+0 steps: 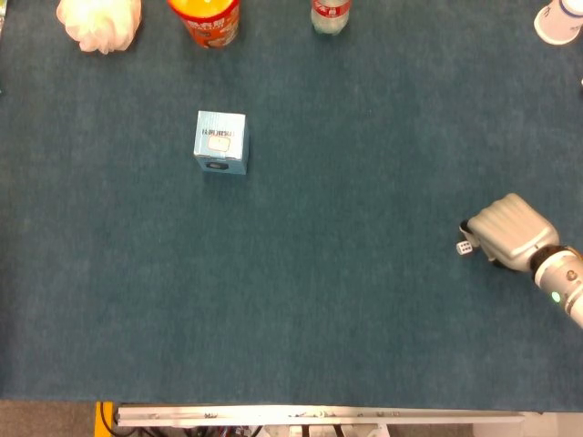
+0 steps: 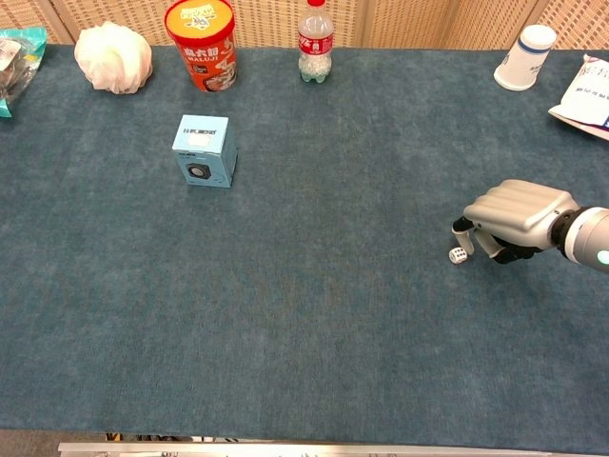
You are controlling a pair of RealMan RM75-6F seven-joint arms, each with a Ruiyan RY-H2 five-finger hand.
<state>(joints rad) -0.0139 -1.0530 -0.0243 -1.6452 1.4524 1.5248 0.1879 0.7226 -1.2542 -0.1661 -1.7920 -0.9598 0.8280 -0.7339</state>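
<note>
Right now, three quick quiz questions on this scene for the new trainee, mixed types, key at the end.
1. True or false: the right robot hand holds the light blue box.
2. Which small thing lies at the right robot hand's fingertips? A) white die B) bottle cap C) coin
3. Fill in: the water bottle stands to the ___ of the orange snack tub in the chest view.

Key: 1 false; 2 A; 3 right.

A table (image 2: 314, 362) is covered in dark teal felt; a woven tan screen (image 2: 428, 19) is seen behind it.
</note>
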